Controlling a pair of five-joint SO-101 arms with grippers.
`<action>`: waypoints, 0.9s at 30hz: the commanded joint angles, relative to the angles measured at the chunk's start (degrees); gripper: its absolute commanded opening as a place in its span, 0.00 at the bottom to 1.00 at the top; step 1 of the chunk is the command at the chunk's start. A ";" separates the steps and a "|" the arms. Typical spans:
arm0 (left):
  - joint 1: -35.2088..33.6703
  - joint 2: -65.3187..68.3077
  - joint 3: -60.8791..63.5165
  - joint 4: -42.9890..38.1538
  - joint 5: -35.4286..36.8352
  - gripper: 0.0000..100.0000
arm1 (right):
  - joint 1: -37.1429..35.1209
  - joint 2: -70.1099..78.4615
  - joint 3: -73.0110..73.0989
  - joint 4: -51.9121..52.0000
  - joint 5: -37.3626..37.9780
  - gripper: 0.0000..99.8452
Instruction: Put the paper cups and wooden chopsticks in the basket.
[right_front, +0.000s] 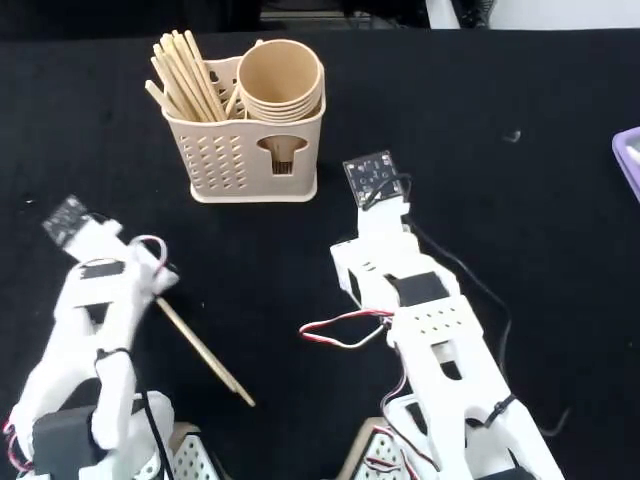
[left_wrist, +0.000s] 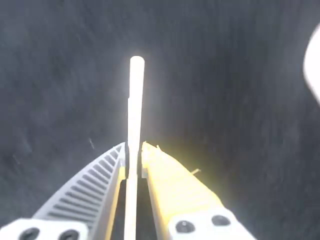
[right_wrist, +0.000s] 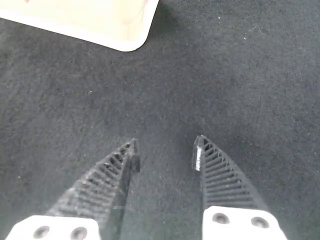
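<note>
Loose chopstick (left_wrist: 135, 100): your left gripper (left_wrist: 134, 148) clamps it lengthwise, likely to slot it upright into the basket (right_front: 230, 160) beside the cups (right_front: 281, 80). Right gripper (right_wrist: 165, 150): spread, empty.

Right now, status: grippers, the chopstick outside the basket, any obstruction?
Left gripper jaws shut on chopstick. Right gripper jaws open, empty, near basket. Paper cups and other chopsticks already in basket. Nothing in the way.
</note>
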 joint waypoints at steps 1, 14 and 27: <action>-2.86 -0.79 -5.23 -1.49 -2.29 0.03 | 0.79 -2.15 -0.31 -1.49 0.18 0.18; 4.09 -0.35 -2.59 6.42 -2.20 0.03 | 0.79 -2.15 -0.31 -1.49 0.26 0.18; 4.35 -0.18 0.22 6.77 -2.55 0.03 | 0.79 -2.15 -0.31 -1.49 0.26 0.18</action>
